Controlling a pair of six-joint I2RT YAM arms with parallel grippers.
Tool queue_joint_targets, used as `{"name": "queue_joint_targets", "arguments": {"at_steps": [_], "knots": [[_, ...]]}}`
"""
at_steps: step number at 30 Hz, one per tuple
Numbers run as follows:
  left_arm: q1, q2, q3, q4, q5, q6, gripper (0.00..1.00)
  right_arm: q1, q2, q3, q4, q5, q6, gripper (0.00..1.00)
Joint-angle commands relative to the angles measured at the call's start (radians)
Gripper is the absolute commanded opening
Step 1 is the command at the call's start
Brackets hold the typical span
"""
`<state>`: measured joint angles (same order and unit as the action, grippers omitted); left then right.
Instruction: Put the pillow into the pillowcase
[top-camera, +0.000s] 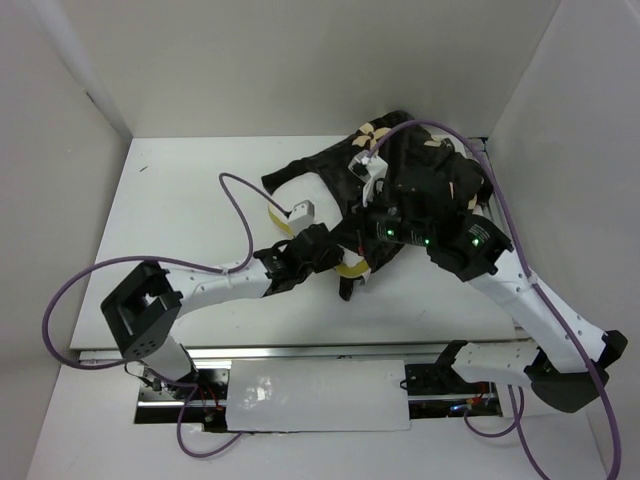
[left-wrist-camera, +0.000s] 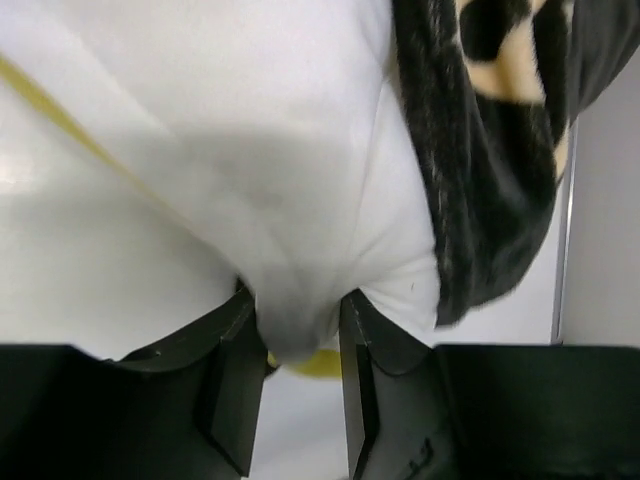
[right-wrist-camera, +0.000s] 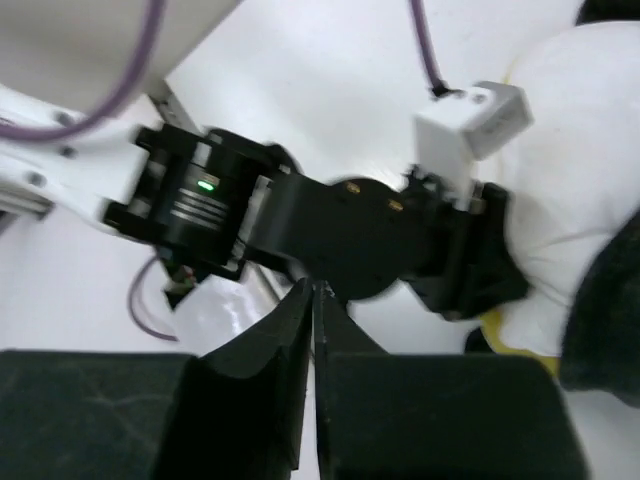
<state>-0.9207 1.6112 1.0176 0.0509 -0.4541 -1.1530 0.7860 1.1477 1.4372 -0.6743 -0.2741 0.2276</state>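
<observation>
A smooth white table (top-camera: 180, 200) sits boxed in by plain matte white walls (top-camera: 300, 60). The plush dark brown-black pillowcase with tan flower prints (top-camera: 310, 168) lies crumpled toward 1 o'clock on it. The puffy white pillow with a thin pale yellow edge trim (left-wrist-camera: 250, 150) pokes out of the pillowcase's 7 o'clock side, near the table's middle. The left gripper (left-wrist-camera: 297, 320) pinches a soft, creased fold of the pillow, which fills the gap between its partly spread black fingers. The right gripper (right-wrist-camera: 313, 300) hangs above the pillowcase with its fingers pressed together on nothing.
</observation>
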Motion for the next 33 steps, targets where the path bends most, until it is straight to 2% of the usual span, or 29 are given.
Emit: {"name": "queue_joint_targets", "arguments": {"at_steps": [1,4,5,8,9,11,12,13,15,16,21,23,24,30,33], "knots": [[0.008,-0.114,-0.043,-0.083,0.087,0.024,0.44,0.001,-0.051,-0.067,0.018,0.056,0.047,0.14],[0.008,-0.221,-0.144,-0.114,0.113,0.024,0.55,0.001,-0.06,-0.133,0.018,0.139,0.047,0.29],[0.008,-0.246,-0.161,-0.147,0.124,0.042,0.57,0.001,-0.06,-0.144,0.028,0.159,0.047,0.47],[0.008,-0.33,-0.194,-0.219,0.115,0.042,0.59,0.001,-0.049,-0.153,0.041,0.251,0.047,0.65],[0.008,-0.349,-0.194,-0.291,0.1,0.021,0.59,-0.008,-0.033,-0.153,0.056,0.304,0.047,0.73],[0.008,-0.399,-0.203,-0.345,0.042,0.007,0.65,-0.008,0.007,-0.153,0.079,0.364,0.047,0.77],[0.008,-0.411,-0.186,-0.383,0.026,0.007,0.93,-0.008,0.024,-0.153,0.079,0.419,0.047,0.81],[0.017,-0.421,-0.157,-0.396,0.016,0.022,1.0,-0.008,0.07,-0.153,0.091,0.449,0.036,0.82],[0.074,-0.421,-0.116,-0.446,-0.003,0.032,1.0,-0.008,0.156,-0.121,0.105,0.53,0.015,0.87],[0.074,-0.406,-0.091,-0.459,0.006,0.042,1.0,-0.008,0.156,-0.109,0.12,0.556,0.004,0.87],[0.33,-0.242,0.091,-0.476,0.219,0.154,1.0,-0.059,0.397,0.059,0.192,0.651,-0.063,0.91],[0.393,-0.185,0.124,-0.444,0.271,0.167,1.0,-0.091,0.47,0.112,0.228,0.622,-0.092,0.86],[0.443,-0.156,0.159,-0.412,0.344,0.189,1.0,-0.12,0.551,0.18,0.238,0.613,-0.112,0.85],[0.558,0.079,0.275,-0.356,0.52,0.21,1.0,-0.174,0.875,0.483,0.208,0.638,-0.233,0.79],[0.58,0.171,0.295,-0.297,0.65,0.219,1.0,-0.185,1.004,0.605,0.164,0.638,-0.316,0.74]]}}
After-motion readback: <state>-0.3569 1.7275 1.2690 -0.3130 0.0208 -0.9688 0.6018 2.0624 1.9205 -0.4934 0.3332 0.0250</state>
